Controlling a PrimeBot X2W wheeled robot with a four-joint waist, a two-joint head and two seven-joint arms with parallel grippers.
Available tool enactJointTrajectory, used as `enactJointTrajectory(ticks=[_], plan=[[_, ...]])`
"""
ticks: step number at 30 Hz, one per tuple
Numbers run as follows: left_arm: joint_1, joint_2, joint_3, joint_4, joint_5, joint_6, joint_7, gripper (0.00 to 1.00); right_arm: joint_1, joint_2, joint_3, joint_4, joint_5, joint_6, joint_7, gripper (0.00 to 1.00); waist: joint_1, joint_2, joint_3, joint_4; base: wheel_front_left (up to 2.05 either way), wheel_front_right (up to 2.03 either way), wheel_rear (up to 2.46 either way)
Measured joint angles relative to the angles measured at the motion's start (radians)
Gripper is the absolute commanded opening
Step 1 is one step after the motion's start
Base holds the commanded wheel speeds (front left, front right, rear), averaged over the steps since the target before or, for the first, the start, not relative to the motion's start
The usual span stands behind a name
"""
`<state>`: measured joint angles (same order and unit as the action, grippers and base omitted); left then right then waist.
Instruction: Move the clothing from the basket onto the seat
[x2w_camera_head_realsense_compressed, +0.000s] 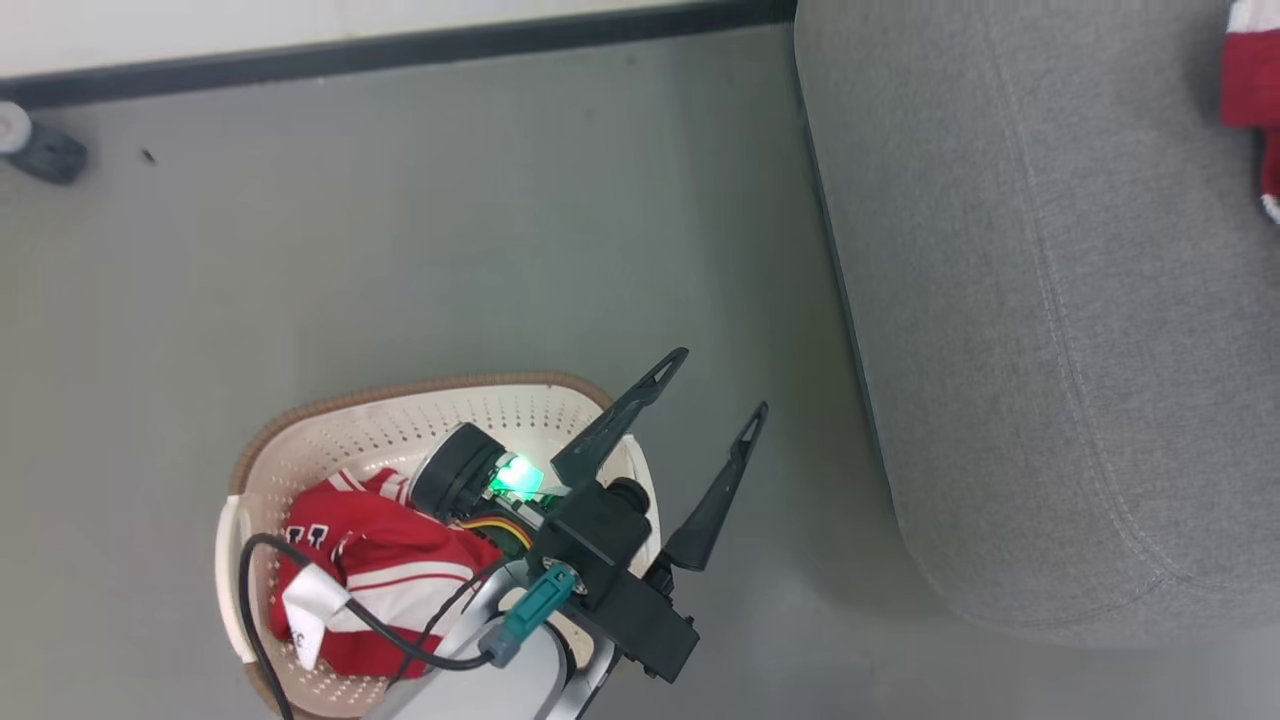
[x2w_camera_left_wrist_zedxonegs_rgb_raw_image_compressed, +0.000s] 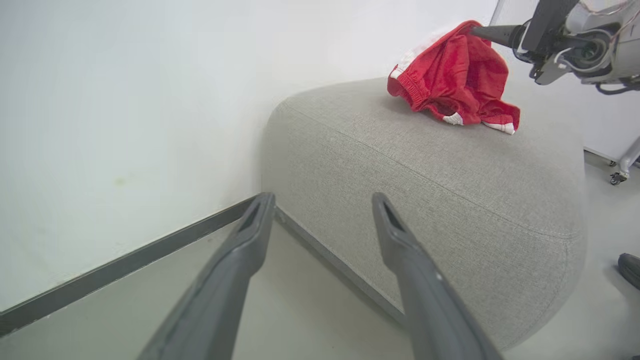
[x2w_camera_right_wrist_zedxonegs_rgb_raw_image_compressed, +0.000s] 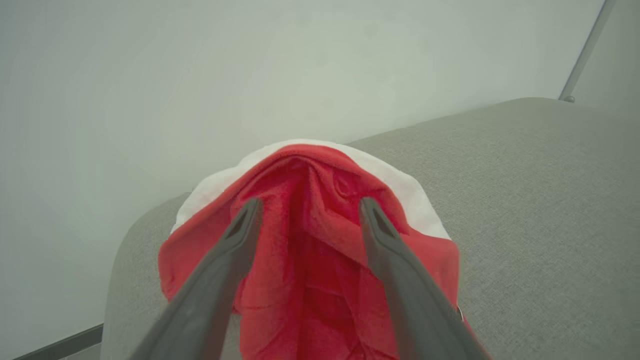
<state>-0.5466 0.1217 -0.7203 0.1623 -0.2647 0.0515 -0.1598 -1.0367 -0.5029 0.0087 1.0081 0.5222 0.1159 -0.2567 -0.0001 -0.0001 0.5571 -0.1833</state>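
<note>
Grey floor (x2w_camera_head_realsense_compressed: 450, 250) runs down from a dark skirting strip (x2w_camera_head_realsense_compressed: 400, 45) in the head view, where we see the basket (x2w_camera_head_realsense_compressed: 330, 420) at the lower left with a red garment (x2w_camera_head_realsense_compressed: 400, 570), white-striped, crumpled inside it. Our left gripper (x2w_camera_head_realsense_compressed: 722, 380) hangs above the basket's right side, its two fingers spread apart and holding nothing, reaching out over the floor toward the seat (x2w_camera_head_realsense_compressed: 1050, 300), which stands apart from the basket on the right. A second red garment (x2w_camera_head_realsense_compressed: 1250, 90) shows at the seat's upper right edge. From the left wrist view we look between those parted fingers at the white wall (x2w_camera_left_wrist_zedxonegs_rgb_raw_image_compressed: 125, 100) and the seat's rounded corner. The second red garment lies on top of the cushion, its upper fold raised against the right gripper (x2w_camera_left_wrist_zedxonegs_rgb_raw_image_compressed: 482, 31), which reaches in from the upper right. From the right wrist view the right gripper's fingers stand apart, with red and white cloth bunched between and beyond them over the seat. We cannot tell whether either finger touches the fabric.
</note>
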Motion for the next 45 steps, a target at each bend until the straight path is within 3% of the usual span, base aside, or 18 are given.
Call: enactJointTrajectory(ticks=[12,36,45], plan=[[0.08,0.002,0.064,0.056,-0.053,0.02,-0.048,1.0,0.176,0.077,0.01,-0.083,-0.036,0.001,0.0,1.0,-0.0001,-0.0001,-0.141,0.021,0.0,0.0,0.0],[0.325,0.021,0.238,0.112,-0.122,0.064,-0.08,1.0,0.651,0.263,0.122,-0.467,-0.152,0.007,0.0,1.0,-0.0001,0.0,-0.429,0.093,0.0,0.0,0.0],[0.405,0.03,0.331,0.123,-0.157,0.072,-0.08,1.0,0.748,0.283,0.142,-0.559,-0.165,0.007,0.0,1.0,0.0,0.0,-0.488,0.129,0.0,0.0,0.0]])
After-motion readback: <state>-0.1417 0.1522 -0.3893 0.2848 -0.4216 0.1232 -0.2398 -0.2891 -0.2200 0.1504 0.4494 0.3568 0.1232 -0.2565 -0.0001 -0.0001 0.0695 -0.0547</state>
